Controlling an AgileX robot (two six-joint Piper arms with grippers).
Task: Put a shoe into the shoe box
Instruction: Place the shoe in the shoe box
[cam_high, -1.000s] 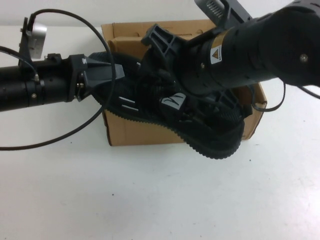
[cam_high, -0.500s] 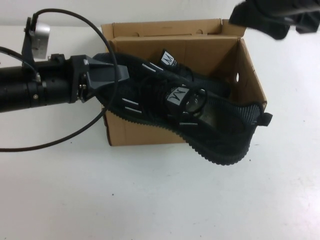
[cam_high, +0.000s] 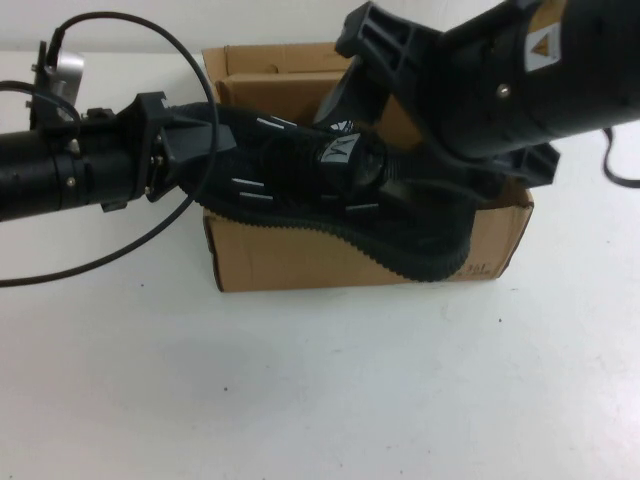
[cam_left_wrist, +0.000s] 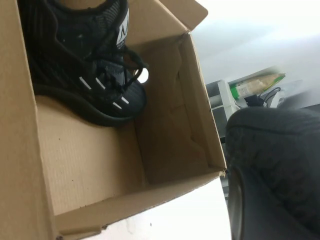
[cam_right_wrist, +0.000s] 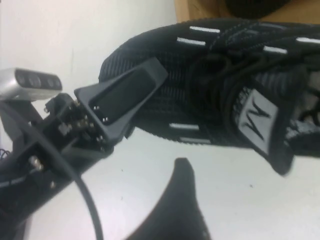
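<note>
The shoe (cam_high: 330, 190), a black mesh sneaker with silver dashes and a white tongue label, hangs tilted over the front of the brown shoe box (cam_high: 280, 260), with its heel low at the right front corner. My left gripper (cam_high: 195, 150) reaches in from the left and is shut on the shoe's toe. The right wrist view shows that grip (cam_right_wrist: 120, 97) on the shoe (cam_right_wrist: 215, 65). My right gripper (cam_high: 375, 60) is open and empty above the box's back right. One of its fingers (cam_right_wrist: 182, 205) shows.
The twin black sneaker (cam_left_wrist: 85, 65) lies inside the box (cam_left_wrist: 170, 140) against one end wall, with bare cardboard floor beside it. The lid flap (cam_high: 270, 60) stands at the back. The white table (cam_high: 320, 390) extends in front of the box.
The right arm swung away to the upper right, then came back over the box. The shoe, still held by the left gripper, shifted back over the box.
</note>
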